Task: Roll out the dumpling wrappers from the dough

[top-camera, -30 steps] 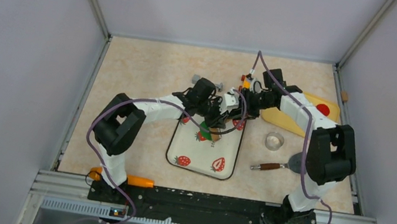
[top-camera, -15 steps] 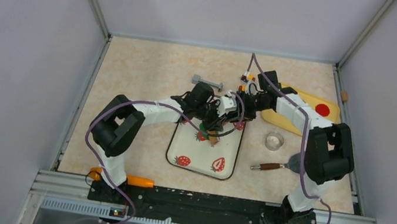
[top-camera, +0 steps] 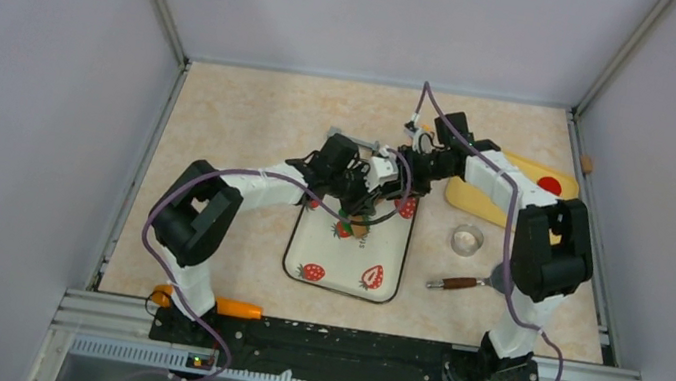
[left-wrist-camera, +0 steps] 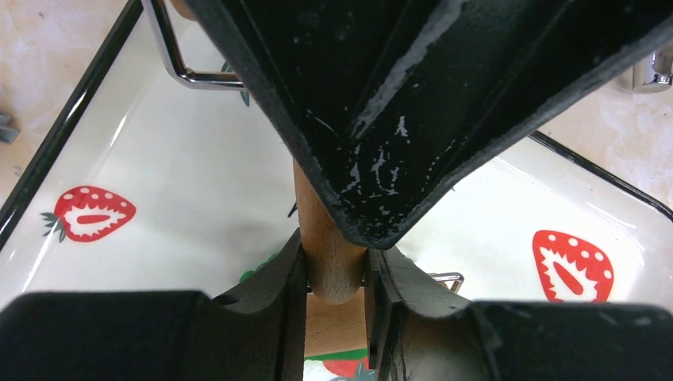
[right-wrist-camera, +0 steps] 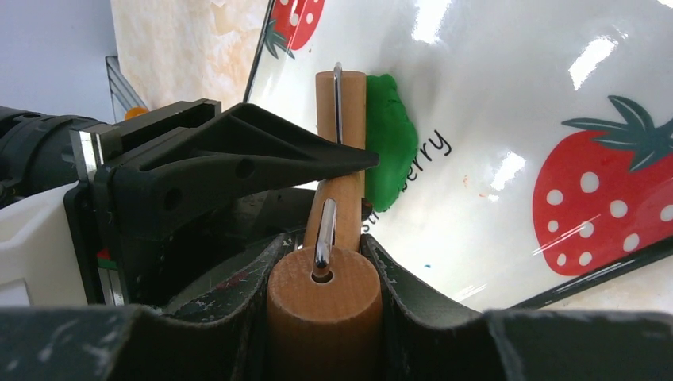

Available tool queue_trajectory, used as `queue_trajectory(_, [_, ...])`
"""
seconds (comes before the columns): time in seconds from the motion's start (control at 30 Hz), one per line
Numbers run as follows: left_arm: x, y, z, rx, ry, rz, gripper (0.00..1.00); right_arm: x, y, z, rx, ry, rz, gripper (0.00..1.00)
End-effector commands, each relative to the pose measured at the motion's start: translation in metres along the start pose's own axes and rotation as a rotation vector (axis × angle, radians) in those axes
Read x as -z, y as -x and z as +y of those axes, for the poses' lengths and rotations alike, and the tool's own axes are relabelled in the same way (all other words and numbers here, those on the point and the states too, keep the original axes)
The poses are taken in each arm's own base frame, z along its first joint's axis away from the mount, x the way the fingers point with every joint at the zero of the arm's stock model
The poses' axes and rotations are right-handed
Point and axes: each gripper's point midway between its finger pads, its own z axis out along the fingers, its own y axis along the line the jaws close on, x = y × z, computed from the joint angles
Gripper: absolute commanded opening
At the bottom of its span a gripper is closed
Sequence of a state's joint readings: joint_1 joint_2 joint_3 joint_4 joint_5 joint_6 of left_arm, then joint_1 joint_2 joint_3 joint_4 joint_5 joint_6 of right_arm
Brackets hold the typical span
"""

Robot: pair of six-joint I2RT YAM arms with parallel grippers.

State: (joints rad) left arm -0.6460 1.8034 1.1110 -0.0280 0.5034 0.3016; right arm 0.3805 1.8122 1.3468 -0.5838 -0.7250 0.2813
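Note:
Bright green dough [right-wrist-camera: 389, 151] lies flattened on the white strawberry tray [right-wrist-camera: 508, 103], right beside the far drum of a small wooden roller [right-wrist-camera: 341, 103]. My right gripper [right-wrist-camera: 324, 262] is shut on the roller's near wooden drum [right-wrist-camera: 321, 317]. My left gripper [left-wrist-camera: 333, 270] is shut on the roller's wooden handle [left-wrist-camera: 327, 246], with a strip of green dough [left-wrist-camera: 337, 355] under it. In the top view both grippers, left [top-camera: 357, 206] and right [top-camera: 388, 182], meet over the tray's far half. No dumpling wrappers are in view.
A yellow board [top-camera: 498, 206] with a red disc [top-camera: 549, 186] lies right of the tray. A clear round cutter [top-camera: 467, 239] and a brown-handled tool [top-camera: 462, 283] lie nearer. A metal bolt [top-camera: 354, 138] lies behind the grippers and an orange object [top-camera: 238, 308] lies at the near edge.
Both grippers, still holding the roller, have shifted slightly left. Neither grip has changed.

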Motion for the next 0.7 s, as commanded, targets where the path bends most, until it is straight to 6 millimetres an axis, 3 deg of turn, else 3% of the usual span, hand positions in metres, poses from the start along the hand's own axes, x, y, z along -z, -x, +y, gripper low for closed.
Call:
queue_trajectory(0.0, [0.012, 0.038, 0.017, -0.033, 0.064, -0.086, 0.0, 0.0, 0.01, 0.035, 0.068, 0.118, 0.003, 0.0])
queue_trajectory(0.1, [0.012, 0.033, 0.019, -0.018, 0.07, -0.077, 0.0, -0.003, 0.009, 0.029, 0.075, 0.093, 0.004, 0.0])
queue_trajectory(0.33, [-0.002, -0.016, 0.015, 0.038, 0.05, 0.01, 0.0, -0.021, -0.005, -0.001, 0.099, -0.027, 0.042, 0.0])
queue_trajectory(0.5, [-0.001, -0.04, 0.009, 0.07, 0.055, 0.047, 0.0, -0.034, -0.02, -0.032, 0.109, -0.159, 0.075, 0.0])
queue_trajectory(0.67, [0.006, -0.058, 0.002, 0.096, 0.061, 0.084, 0.0, -0.045, -0.029, -0.039, 0.11, -0.167, 0.108, 0.0])
